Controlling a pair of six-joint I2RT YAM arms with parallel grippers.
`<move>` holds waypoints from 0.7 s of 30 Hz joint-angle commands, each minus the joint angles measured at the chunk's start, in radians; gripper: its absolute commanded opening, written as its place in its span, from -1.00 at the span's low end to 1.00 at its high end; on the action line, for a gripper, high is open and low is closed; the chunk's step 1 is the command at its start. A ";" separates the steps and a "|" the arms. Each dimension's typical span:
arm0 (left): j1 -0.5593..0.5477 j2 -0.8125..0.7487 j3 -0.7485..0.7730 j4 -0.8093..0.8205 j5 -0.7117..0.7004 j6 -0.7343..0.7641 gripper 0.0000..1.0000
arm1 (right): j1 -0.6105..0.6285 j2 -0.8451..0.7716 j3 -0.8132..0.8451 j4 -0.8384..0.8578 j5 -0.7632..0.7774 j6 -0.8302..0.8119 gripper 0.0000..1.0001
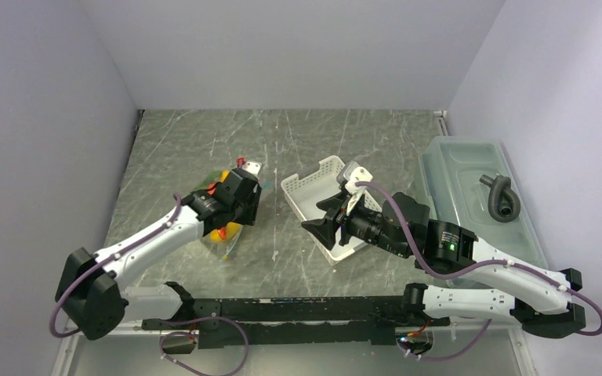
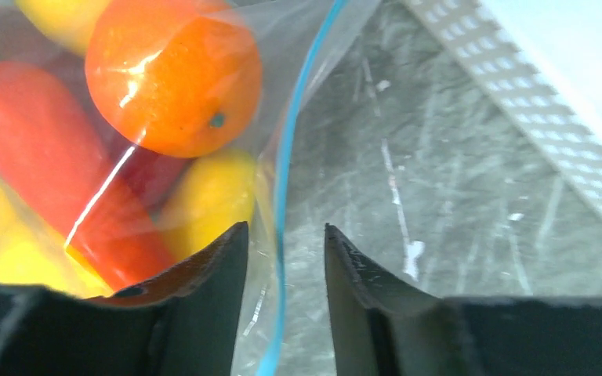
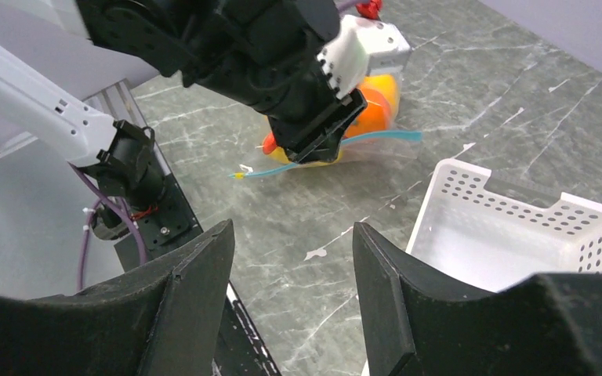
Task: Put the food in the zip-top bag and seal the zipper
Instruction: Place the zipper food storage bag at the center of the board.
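The zip-top bag (image 1: 226,229) lies on the table left of centre, at about 9 o'clock from the white basket (image 3: 470,188), with the orange (image 2: 174,74), carrot (image 2: 39,149) and yellow pieces inside. Its zipper (image 2: 282,180) runs between the jaws of the left gripper (image 2: 284,231), which stand narrowly apart and pinch nothing. Whether the strip is pressed shut along its whole length cannot be told. If a stretch is unsealed, the mouth could gape and fruit roll out. A jaw catching the soft film on withdrawal could drag the bag. The right gripper (image 3: 291,229) hangs wide and empty at 3 o'clock, by the basket.
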 commanded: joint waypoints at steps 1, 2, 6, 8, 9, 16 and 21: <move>-0.014 -0.101 -0.003 0.004 0.095 -0.052 -0.04 | -0.005 -0.011 0.015 0.011 0.023 -0.002 0.22; -0.015 -0.123 0.000 0.000 0.106 -0.054 -0.04 | -0.006 -0.011 0.015 0.011 0.024 -0.002 0.22; -0.017 -0.218 0.029 -0.029 0.106 -0.055 0.02 | -0.007 -0.013 0.017 0.009 0.025 0.000 0.22; -0.018 -0.246 0.049 -0.046 0.088 -0.049 0.06 | -0.008 -0.013 0.015 0.011 0.023 0.001 0.22; -0.018 -0.257 0.057 -0.050 0.080 -0.044 0.07 | -0.008 -0.012 0.015 0.012 0.022 0.002 0.22; -0.016 -0.257 0.161 -0.128 -0.016 -0.017 0.19 | -0.010 -0.010 0.015 0.012 0.018 0.008 0.21; -0.007 -0.239 0.231 -0.165 -0.097 0.010 0.14 | -0.010 -0.015 0.018 0.008 0.014 0.006 0.11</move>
